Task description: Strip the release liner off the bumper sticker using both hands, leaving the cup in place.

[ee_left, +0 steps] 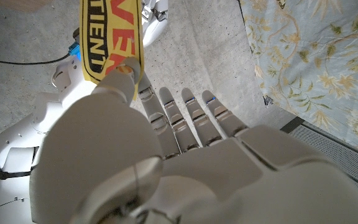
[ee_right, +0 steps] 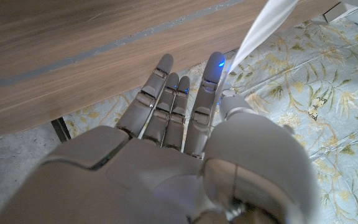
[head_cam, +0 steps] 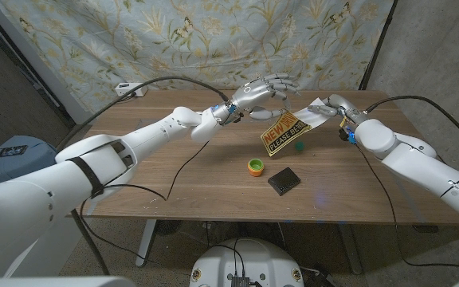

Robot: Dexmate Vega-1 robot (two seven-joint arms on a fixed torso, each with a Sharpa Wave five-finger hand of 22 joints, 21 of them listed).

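The yellow bumper sticker (head_cam: 284, 132) with black lettering hangs tilted in the air over the far middle of the wooden table (head_cam: 174, 179). My left hand (head_cam: 263, 86) is raised over the table. In the left wrist view the thumb of the left hand (ee_left: 166, 155) pinches the sticker (ee_left: 107, 37) against a finger. The white release liner (head_cam: 315, 114) runs from the sticker's upper right end to my right hand (head_cam: 335, 105). In the right wrist view the right hand (ee_right: 185, 155) pinches the liner (ee_right: 266, 25) between thumb and finger. A small orange cup (head_cam: 255, 167) with a green inside stands on the table below the sticker.
A black square pad (head_cam: 284, 181) lies right of the cup, and a small green piece (head_cam: 299, 147) sits under the sticker. A white box (head_cam: 130, 89) with a cable is at the table's back left corner. A floral curtain hangs behind.
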